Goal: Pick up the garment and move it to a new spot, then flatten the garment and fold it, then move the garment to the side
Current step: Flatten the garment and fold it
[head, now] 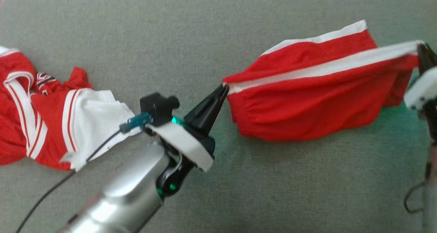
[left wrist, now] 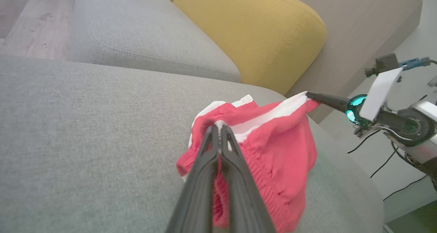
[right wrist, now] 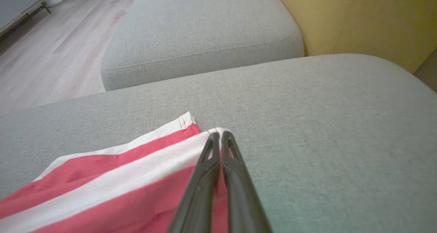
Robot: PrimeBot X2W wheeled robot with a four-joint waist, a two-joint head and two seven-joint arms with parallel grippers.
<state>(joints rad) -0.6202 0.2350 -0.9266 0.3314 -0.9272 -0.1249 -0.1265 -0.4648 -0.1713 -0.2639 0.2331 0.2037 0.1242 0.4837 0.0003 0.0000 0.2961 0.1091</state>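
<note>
red white-striped garment (head: 307, 93), stretched taut

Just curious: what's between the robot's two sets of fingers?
The red garment, its white band stretched from the left fingers to the right fingers; head view shows it.

Silver forearm (head: 129, 195), white wrist plate (head: 184, 146), black tapered fingers (head: 208, 108), thin black cable (head: 44, 194).

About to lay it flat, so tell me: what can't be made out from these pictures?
Head view: the right claw, its wrist cut by the right edge; the second garment, cut by the left edge.
Left wrist view: the red garment, lower part behind the left claw.
Right wrist view: most of the garment, past the bottom-left edge.
</note>
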